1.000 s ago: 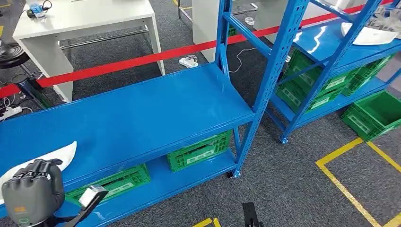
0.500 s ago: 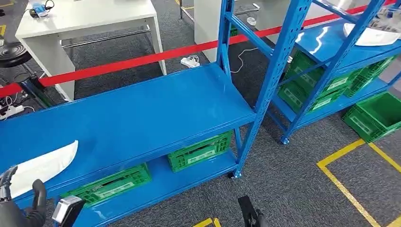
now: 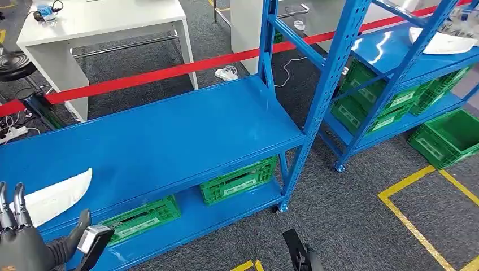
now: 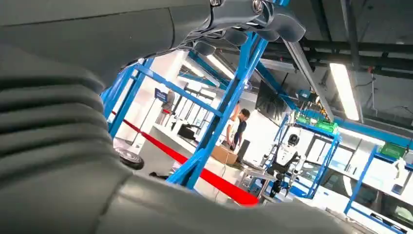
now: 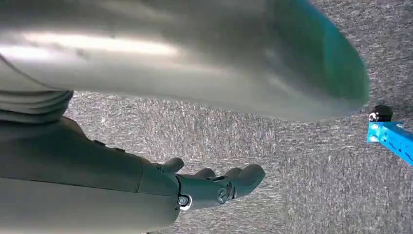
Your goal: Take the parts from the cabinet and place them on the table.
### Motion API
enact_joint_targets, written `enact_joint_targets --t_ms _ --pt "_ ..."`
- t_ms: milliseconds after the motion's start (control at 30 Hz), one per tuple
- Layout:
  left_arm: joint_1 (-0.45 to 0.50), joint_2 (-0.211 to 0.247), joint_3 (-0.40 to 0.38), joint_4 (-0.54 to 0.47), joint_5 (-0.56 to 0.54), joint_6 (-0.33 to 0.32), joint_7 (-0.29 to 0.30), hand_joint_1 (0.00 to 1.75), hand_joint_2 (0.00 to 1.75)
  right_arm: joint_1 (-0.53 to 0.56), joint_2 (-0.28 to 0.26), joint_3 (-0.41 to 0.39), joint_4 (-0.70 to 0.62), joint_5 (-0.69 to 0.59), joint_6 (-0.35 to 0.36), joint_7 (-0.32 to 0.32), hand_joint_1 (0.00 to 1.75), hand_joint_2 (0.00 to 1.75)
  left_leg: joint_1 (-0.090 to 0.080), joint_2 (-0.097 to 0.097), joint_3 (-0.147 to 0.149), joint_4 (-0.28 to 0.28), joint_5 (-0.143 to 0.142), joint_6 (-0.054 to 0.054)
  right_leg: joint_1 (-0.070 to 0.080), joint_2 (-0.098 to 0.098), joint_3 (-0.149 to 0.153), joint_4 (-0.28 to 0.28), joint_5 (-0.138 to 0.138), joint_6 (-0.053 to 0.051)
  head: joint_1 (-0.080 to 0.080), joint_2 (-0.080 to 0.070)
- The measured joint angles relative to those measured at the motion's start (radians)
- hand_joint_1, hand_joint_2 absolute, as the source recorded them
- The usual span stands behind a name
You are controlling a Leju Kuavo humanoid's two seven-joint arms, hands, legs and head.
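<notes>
A part [image 3: 53,197] lies on the shelf [image 3: 169,141], crates [image 3: 237,180] below it, table [image 3: 101,22] behind.

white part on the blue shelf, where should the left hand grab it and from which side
Probably the near long edge of the white part: it lies flat, thin and curved by the shelf's front lip, just beyond the open left hand. Come from the front, fingers over, thumb under.

The left robot hand [image 3: 22,243] is cut off by the head view's lower edge. It hides the near end of the white part [image 3: 56,196] on the blue shelf [image 3: 169,141]. The right robot hand [image 5: 214,187] is partly blurred, its grey thumb close to the camera.
</notes>
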Motion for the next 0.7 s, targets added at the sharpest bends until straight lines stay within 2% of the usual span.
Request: enact_joint_targets --t_ms 700 --pt "-0.005 0.0 -0.007 0.018 0.0 0.0 0.0 0.0 0.0 0.0 -0.001 0.004 0.0 0.0 0.0 0.0 0.0 0.0 0.0 0.0 0.0 0.0 0.0 0.0 0.0 0.0 0.0 0.0 0.0 0.0 0.0 0.0"
